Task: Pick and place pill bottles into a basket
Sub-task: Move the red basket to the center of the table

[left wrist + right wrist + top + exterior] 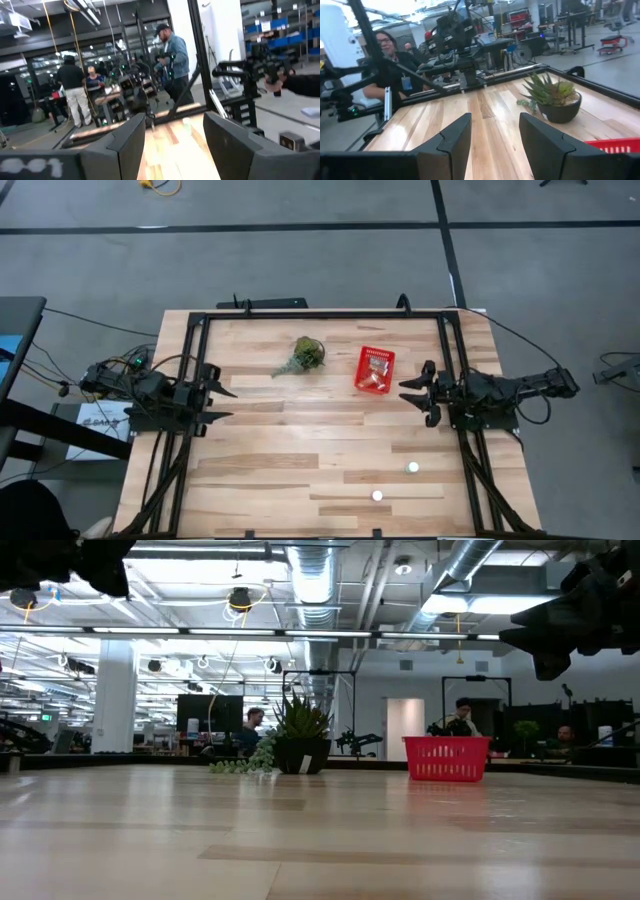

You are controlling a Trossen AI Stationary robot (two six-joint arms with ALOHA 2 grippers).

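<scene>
On the near part of the pale wooden slatted table (300, 470), two small pill bottles with round white caps stand free on the boards: one white-capped bottle (377, 496) close to the near edge, the other white-capped bottle (413, 468) just beyond it and slightly toward the right arm's side. They are near each other but not touching, and no gripper is in contact with either.

At mid-table the two dark arms sit at opposite edges, facing inward. The left gripper (222, 404) is raised at the left edge, its two dark fingers (125, 145) parted with a clear gap between them, holding nothing. The right gripper (412, 391) is raised at the right edge, fingers (455, 137) likewise spread and empty.

Just beside the right gripper's tips lies the small bright red rectangular plastic basket (375, 370) with gridded sides; some pale contents show inside it, too small to identify. It is well apart from the two bottles.

Farther along, left of the basket, a green spiky plant in a dark round pot (305, 355) rests on the table.

Beyond the table, people stand and sit in the open workshop: a person in a denim jacket (175, 57) and a seated person with a lanyard (395, 65).
</scene>
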